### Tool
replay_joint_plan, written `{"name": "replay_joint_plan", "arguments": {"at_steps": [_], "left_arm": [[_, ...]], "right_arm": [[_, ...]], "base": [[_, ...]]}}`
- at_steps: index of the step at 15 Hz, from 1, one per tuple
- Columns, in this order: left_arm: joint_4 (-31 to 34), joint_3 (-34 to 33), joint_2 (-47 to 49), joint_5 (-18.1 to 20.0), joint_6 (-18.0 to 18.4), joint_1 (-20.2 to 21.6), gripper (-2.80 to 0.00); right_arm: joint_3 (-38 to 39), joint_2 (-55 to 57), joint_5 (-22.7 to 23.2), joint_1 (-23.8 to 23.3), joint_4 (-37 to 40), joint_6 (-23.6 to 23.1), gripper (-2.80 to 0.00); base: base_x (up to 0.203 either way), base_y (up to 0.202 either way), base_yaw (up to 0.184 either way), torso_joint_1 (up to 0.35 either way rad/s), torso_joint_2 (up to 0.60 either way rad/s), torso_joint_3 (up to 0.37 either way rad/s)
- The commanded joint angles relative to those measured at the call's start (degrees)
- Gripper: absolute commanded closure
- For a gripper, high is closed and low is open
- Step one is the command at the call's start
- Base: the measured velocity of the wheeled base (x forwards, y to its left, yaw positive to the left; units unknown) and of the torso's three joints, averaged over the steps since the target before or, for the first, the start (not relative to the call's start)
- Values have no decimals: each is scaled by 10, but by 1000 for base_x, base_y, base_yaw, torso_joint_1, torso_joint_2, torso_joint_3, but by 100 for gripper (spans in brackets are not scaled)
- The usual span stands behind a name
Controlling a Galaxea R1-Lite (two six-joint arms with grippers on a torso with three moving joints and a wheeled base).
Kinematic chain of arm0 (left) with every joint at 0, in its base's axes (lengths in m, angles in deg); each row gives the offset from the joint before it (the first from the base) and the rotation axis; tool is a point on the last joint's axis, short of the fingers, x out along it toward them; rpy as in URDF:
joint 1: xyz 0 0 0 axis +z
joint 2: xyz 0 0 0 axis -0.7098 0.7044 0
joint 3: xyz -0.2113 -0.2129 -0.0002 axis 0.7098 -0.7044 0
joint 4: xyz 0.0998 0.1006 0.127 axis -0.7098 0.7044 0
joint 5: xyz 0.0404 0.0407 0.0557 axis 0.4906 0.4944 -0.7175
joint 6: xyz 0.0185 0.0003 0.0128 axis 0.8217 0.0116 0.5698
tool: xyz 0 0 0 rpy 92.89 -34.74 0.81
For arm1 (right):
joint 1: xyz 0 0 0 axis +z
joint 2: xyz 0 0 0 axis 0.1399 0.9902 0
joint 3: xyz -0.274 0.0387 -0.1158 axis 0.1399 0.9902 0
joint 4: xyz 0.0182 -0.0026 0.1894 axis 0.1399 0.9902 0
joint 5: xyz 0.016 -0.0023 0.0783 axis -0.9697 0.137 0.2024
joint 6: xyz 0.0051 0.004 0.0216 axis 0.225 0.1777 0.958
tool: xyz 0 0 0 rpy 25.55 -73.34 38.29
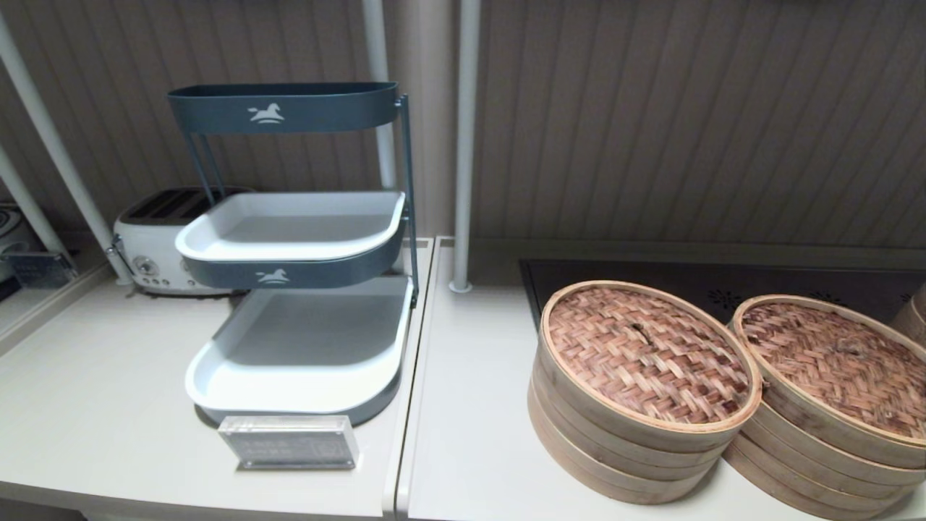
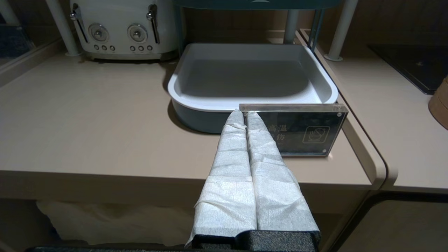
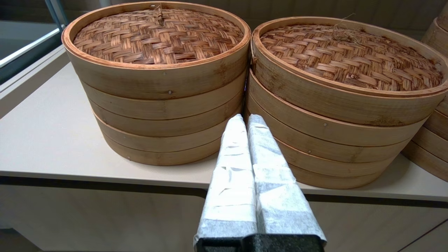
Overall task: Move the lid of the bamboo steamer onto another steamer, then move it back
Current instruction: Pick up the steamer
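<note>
The bamboo steamer lid (image 1: 647, 351) (image 3: 157, 35), reddish-brown weave with a dark slit at its centre, rests on the left stack of pale rings (image 1: 615, 441). Touching it on the right is another steamer (image 1: 817, 452) (image 3: 332, 119), which carries its own darker lid (image 1: 832, 362) with a rim stitch. My right gripper (image 3: 246, 119), wrapped in white cloth, is shut and empty; it reaches in over the counter's front edge, level with the gap between the two stacks. My left gripper (image 2: 245, 113) is shut and empty in front of the acrylic sign. Neither gripper shows in the head view.
A three-tier grey and white rack (image 1: 296, 231) stands on the left counter, a white toaster (image 1: 155, 250) behind it and an acrylic sign (image 1: 289, 441) before it. A dark cooktop (image 1: 694, 286) lies behind the stacks. A third steamer (image 3: 428, 147) sits at the far right. White poles (image 1: 463, 145) rise behind.
</note>
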State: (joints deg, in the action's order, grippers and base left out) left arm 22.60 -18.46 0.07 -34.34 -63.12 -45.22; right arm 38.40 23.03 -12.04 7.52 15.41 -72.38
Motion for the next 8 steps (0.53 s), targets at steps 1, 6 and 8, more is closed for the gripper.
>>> {"name": "replay_joint_plan", "arguments": {"at_steps": [1,6,8], "left_arm": [[0,-16,-1,1,0,0,0],[0,-16,-2,1,0,0,0],[0,-16,-1,0,-1,0,0]], "right_arm": [[15,1,0,0,0,0,0],[15,1,1,0,0,-2,0],[12,1,3,0,0,-7,0]], "base": [[0,0,0,0,0,0],[0,0,0,0,0,0],[0,0,0,0,0,0]]}}
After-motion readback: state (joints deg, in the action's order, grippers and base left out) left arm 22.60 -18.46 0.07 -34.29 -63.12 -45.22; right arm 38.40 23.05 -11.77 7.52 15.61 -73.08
